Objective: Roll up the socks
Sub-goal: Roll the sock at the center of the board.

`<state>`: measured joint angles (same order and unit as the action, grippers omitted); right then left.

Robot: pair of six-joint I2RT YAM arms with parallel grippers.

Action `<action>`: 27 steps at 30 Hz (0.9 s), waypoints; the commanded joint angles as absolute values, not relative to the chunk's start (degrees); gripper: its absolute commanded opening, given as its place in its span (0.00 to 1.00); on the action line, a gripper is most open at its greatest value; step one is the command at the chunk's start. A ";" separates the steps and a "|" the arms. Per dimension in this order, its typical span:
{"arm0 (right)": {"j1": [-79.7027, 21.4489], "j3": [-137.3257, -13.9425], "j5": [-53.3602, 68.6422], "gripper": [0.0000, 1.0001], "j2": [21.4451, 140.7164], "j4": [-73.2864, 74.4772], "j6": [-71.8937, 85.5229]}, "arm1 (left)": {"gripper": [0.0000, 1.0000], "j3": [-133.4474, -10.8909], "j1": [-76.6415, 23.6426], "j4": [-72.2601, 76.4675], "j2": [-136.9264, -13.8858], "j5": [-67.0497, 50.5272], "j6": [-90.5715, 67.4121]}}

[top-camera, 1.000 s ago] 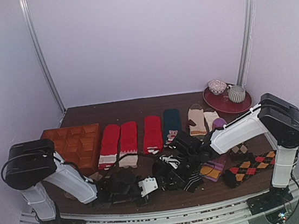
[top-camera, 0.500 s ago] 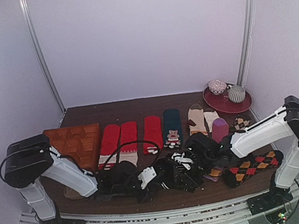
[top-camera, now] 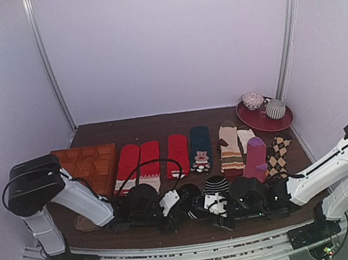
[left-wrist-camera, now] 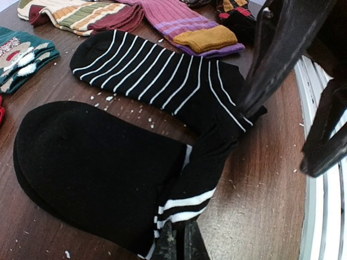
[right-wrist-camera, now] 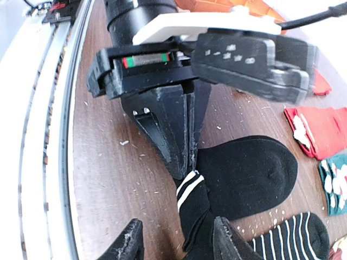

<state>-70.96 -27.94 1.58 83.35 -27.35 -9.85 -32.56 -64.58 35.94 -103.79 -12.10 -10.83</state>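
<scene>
Black sock (left-wrist-camera: 92,173) and thin-striped sock (left-wrist-camera: 157,76) lie flat, cuffs bunched together.

A dark brown wooden table (top-camera: 154,125) sits in a plain booth, its top flecked with pale crumbs. Behind the table rises a bare, pale lilac back wall (top-camera: 163,42) — framed by a left metal upright (top-camera: 47,63) and a right metal upright (top-camera: 288,33) at the table's far corners. A ribbed metal rail (top-camera: 195,254) runs along the table's near edge. The light is soft and even.
</scene>
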 commanded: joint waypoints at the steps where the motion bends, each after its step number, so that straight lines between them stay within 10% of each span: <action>1: -71.45 -30.68 -1.11 0.44 87.88 -30.41 -16.55 | 0.00 -30.37 -64.62 23.06 -108.09 -13.53 -11.78; 18: -70.98 -34.14 -5.55 0.34 99.78 -32.06 -15.71 | 0.00 -29.77 -64.34 23.48 -108.76 -14.62 -10.87; 27: -69.47 -37.25 -2.57 0.07 101.51 -21.16 -8.18 | 0.13 -29.22 -64.34 24.02 -107.03 -12.20 -10.10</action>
